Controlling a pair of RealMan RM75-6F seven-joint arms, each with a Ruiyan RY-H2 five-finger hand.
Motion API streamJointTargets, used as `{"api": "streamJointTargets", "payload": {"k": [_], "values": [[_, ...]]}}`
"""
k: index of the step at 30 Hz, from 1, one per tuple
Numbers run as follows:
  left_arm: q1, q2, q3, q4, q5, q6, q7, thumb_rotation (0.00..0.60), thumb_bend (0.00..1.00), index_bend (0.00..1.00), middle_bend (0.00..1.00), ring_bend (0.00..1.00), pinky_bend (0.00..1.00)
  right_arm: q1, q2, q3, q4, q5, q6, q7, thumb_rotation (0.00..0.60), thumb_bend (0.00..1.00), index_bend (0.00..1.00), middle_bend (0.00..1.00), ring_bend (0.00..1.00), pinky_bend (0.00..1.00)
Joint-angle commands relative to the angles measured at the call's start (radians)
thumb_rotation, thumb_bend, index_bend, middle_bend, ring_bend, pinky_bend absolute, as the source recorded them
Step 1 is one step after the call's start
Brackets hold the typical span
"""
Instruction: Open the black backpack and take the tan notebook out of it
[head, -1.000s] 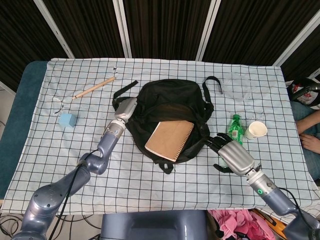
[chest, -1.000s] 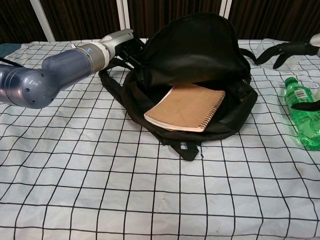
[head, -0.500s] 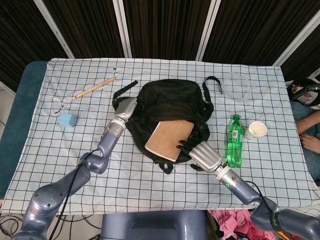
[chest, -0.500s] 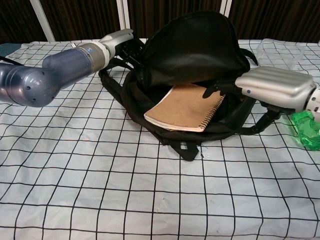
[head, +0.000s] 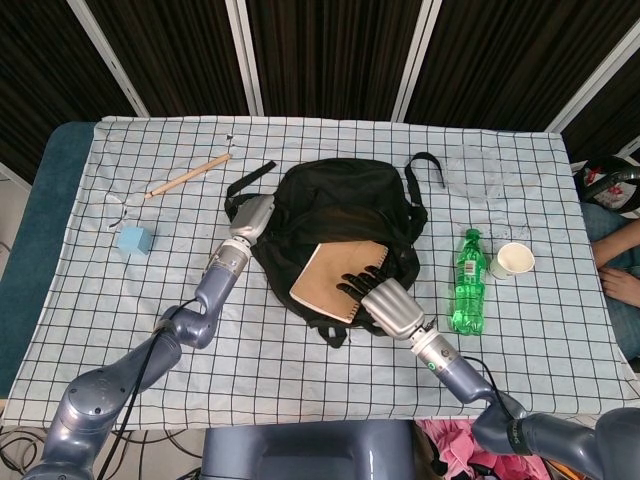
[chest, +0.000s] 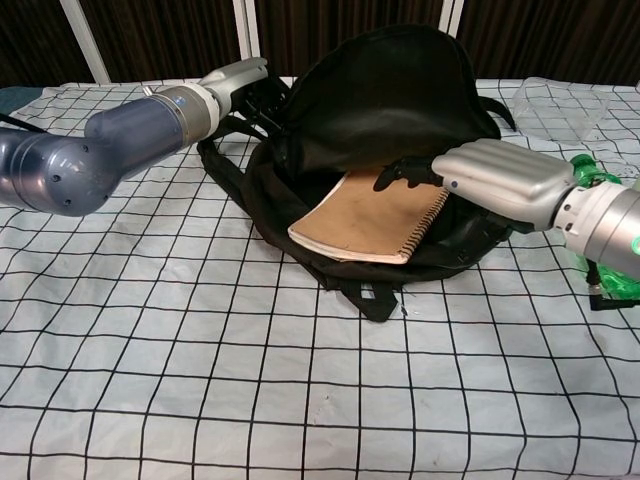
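The black backpack (head: 340, 215) lies open in the middle of the checked table, and the tan spiral notebook (head: 330, 282) sticks halfway out of its mouth. My left hand (head: 254, 217) grips the bag's left edge near a strap; the chest view shows the same hand (chest: 236, 79) against the backpack (chest: 390, 100). My right hand (head: 384, 302) reaches in from the right with its fingers stretched flat over the notebook's spiral-bound corner. In the chest view the right hand (chest: 488, 177) hovers on or just above the notebook (chest: 368, 217). No grip is visible, and its thumb is hidden.
A green bottle (head: 467, 285) lies right of the bag, just behind my right forearm, with a paper cup (head: 513, 261) beyond it. A clear plastic container (head: 478, 172) sits at the back right. A blue cube (head: 134, 241) and a wooden stick (head: 188, 176) lie at the left.
My right hand swept left from beside the green bottle, past the bag's right side, to over the notebook. The left hand, backpack and notebook have not moved.
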Motion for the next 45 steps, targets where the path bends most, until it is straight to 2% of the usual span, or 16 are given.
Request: {"api": "streamJointTargets", "payload": {"k": [1,9,24,32,45], "values": [[-0.001,-0.002,-0.002,0.002,-0.002,-0.001,-0.001,0.600,0.42,0.73,0.71,0.32,0.23,0.006,-0.022,-0.005,0.017,0.003,0.003,-0.004,0.600,0.21,0.19,0.14,0.20,0.17],[-0.002,-0.006,-0.001,0.003,-0.002,0.000,-0.004,0.600,0.42,0.73,0.71,0.32,0.23,0.026,-0.063,-0.011,0.044,0.016,-0.016,0.027,0.600,0.21,0.19,0.14,0.20,0.17],[-0.005,-0.006,0.003,-0.001,0.005,0.006,-0.006,0.600,0.42,0.73,0.71,0.32,0.23,0.043,-0.140,-0.008,0.174,0.024,0.020,0.023,0.600,0.20,0.21,0.15,0.21,0.17],[-0.003,-0.003,0.003,-0.009,0.003,0.009,0.001,0.600,0.42,0.73,0.71,0.32,0.23,0.049,-0.158,-0.008,0.193,0.030,0.031,0.048,0.600,0.35,0.25,0.20,0.23,0.18],[-0.003,0.002,0.002,-0.018,0.001,0.014,0.015,0.600,0.42,0.73,0.71,0.32,0.23,0.072,-0.180,0.004,0.232,0.058,0.004,0.106,0.600,0.36,0.28,0.23,0.24,0.18]]}}
